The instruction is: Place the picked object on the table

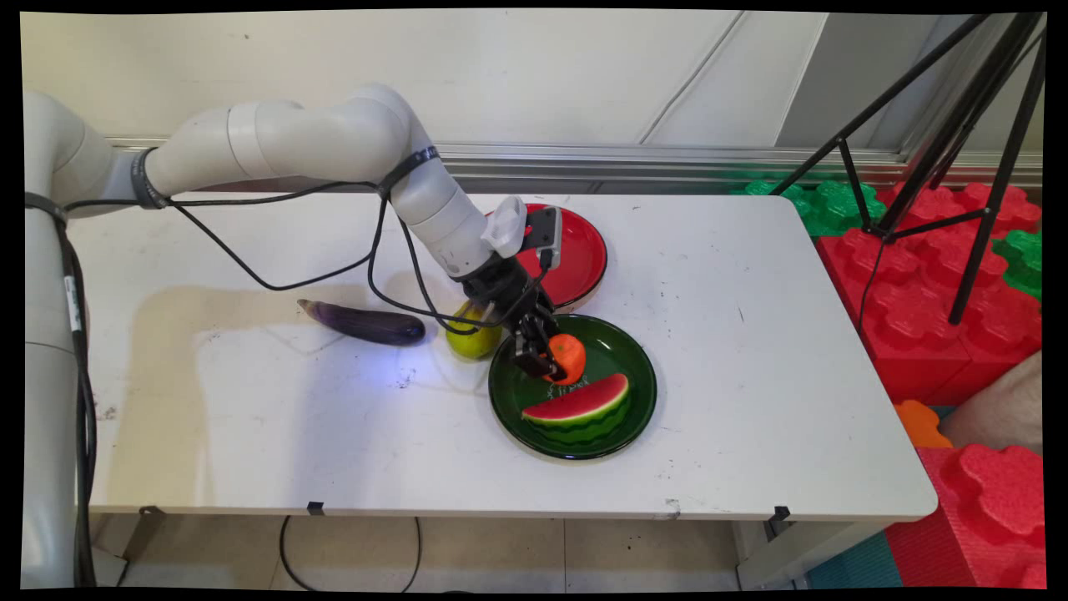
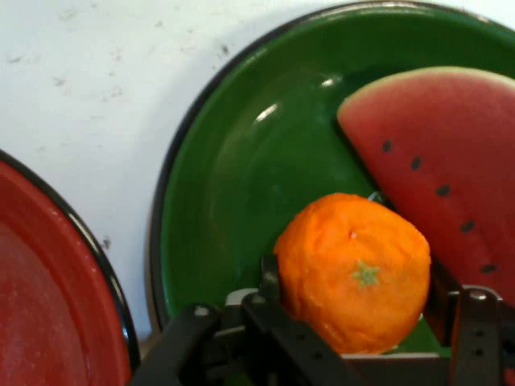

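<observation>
My black gripper (image 1: 546, 361) is shut on an orange (image 1: 570, 357), low over the back left part of a green plate (image 1: 636, 367). In the hand view the orange (image 2: 354, 269) sits between the two fingers (image 2: 269, 281), just above the green plate (image 2: 241, 177). A watermelon slice (image 1: 580, 405) lies on the plate's near half, close beside the orange; in the hand view the slice (image 2: 434, 153) shows at the upper right. I cannot tell whether the orange touches the plate.
A red plate (image 1: 580, 250) stands just behind the green one, partly hidden by the hand, and its rim (image 2: 48, 305) shows at the hand view's left. A yellow-green pear (image 1: 471, 340) and a purple eggplant (image 1: 367, 324) lie to the left. Big red and green blocks (image 1: 926, 284) and a tripod (image 1: 959, 125) stand at the right.
</observation>
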{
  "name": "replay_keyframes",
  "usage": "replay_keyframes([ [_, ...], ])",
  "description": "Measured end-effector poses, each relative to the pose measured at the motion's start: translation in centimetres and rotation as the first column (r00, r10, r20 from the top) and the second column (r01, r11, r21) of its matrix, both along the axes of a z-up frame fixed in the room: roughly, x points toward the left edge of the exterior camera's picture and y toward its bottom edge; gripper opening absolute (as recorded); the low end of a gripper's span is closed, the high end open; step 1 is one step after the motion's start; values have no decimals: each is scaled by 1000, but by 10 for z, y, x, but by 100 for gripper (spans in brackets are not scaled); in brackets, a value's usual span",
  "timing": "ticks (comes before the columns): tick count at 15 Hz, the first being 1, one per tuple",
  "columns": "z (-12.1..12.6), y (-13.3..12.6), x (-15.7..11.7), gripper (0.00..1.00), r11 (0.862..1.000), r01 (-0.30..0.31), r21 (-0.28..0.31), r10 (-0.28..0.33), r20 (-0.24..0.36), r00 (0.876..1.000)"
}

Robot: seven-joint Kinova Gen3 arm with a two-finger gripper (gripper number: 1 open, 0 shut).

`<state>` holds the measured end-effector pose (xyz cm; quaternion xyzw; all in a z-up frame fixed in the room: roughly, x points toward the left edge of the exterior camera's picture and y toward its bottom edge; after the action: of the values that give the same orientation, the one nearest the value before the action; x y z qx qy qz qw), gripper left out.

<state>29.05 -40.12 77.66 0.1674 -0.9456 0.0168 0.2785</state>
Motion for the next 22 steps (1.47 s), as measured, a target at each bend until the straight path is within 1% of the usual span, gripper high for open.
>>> replay_keyframes([
  [6, 20, 3, 9, 0, 998, -67, -15, 66, -55, 996],
  [12, 55, 13, 28, 0, 990, -138, -36, 133, -123, 983],
  [18, 84, 28, 48, 0, 985, -168, -45, 159, -162, 974],
  [22, 106, 44, 67, 0, 981, -188, -46, 176, -183, 967],
])
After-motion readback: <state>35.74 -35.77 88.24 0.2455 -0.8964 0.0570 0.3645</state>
